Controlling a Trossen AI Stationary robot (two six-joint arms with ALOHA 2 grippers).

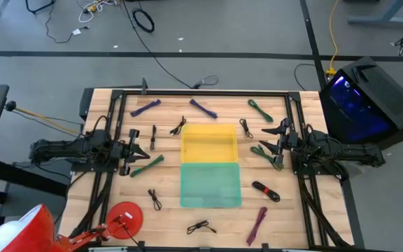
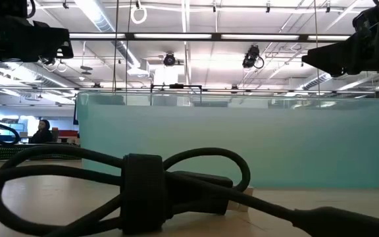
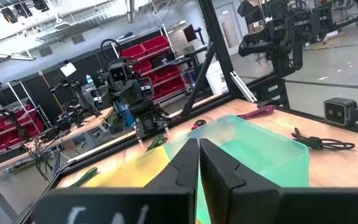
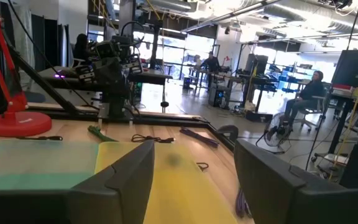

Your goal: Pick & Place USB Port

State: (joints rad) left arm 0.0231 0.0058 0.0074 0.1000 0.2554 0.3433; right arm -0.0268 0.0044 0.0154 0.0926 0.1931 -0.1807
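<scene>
Several bundled USB cables lie flat on the wooden table around two bins: purple [image 1: 145,107], blue [image 1: 203,108], green [image 1: 259,110] and black [image 1: 201,227] ones among them. That black bundle fills the foreground of the low view [image 2: 143,191]. My left gripper [image 1: 140,151] [image 3: 197,149] hovers shut at the table's left side, above a green bundle [image 1: 147,165]. My right gripper [image 1: 266,142] [image 4: 194,149] hovers open at the right side, above another green bundle [image 1: 266,154], with nothing between its fingers.
A yellow bin [image 1: 209,142] stands mid-table with a green bin [image 1: 210,184] right in front of it. A red lamp base [image 1: 124,218] sits at the near left corner. Black frame rails [image 1: 201,93] run along the table's edges. People sit in the room beyond.
</scene>
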